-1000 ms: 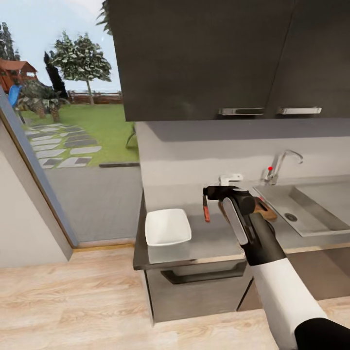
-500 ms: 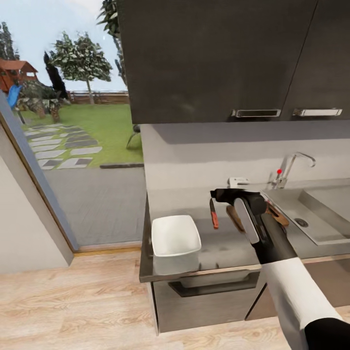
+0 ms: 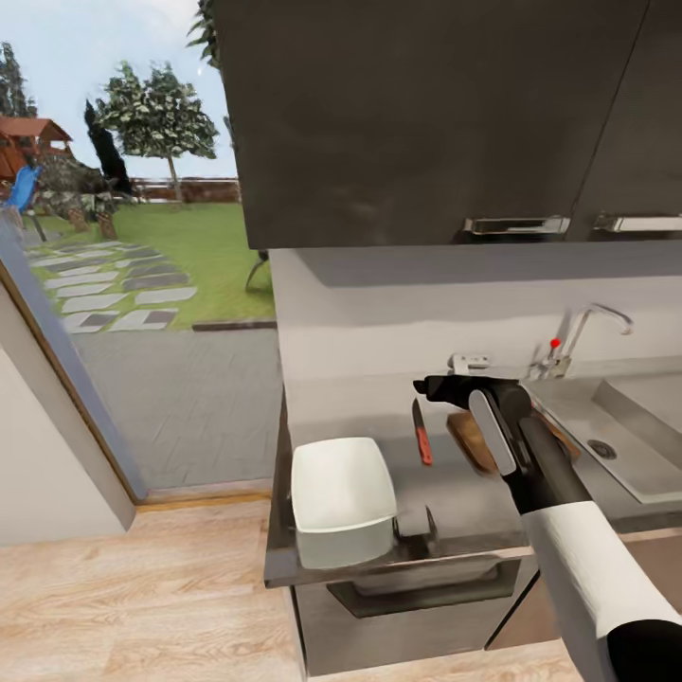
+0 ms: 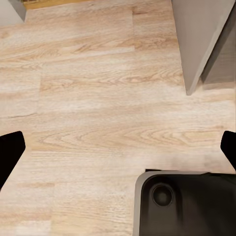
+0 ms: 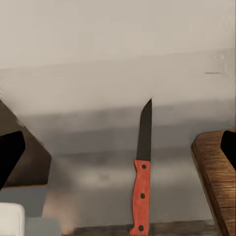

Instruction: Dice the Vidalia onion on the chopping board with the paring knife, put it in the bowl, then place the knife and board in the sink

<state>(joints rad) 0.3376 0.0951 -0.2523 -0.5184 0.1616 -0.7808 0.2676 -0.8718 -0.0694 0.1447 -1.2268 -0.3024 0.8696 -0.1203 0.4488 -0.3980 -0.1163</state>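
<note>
The paring knife (image 3: 421,436) (image 5: 142,172), red-handled with a dark blade, lies flat on the grey countertop (image 3: 455,497). Right of it, the brown chopping board (image 3: 471,441) (image 5: 219,177) is partly covered by my right arm. My right gripper (image 3: 432,386) (image 5: 118,150) hovers open above the knife, which lies between its spread fingers. The white squarish bowl (image 3: 341,493) sits at the counter's front left, empty. The steel sink (image 3: 620,445) and its faucet (image 3: 578,341) are at the right. The onion is out of view. My left gripper (image 4: 118,150) hangs open over the wood floor.
Dark wall cabinets (image 3: 426,114) hang over the counter. A grey drawer front (image 3: 417,592) sits under the countertop edge. A glass door (image 3: 123,284) at the left looks onto a garden. My dark base (image 4: 187,204) stands on the plank floor.
The whole head view has shifted as the camera moved, so the counter, bowl and sink sit lower and to the right. My right gripper stays open above the knife.
</note>
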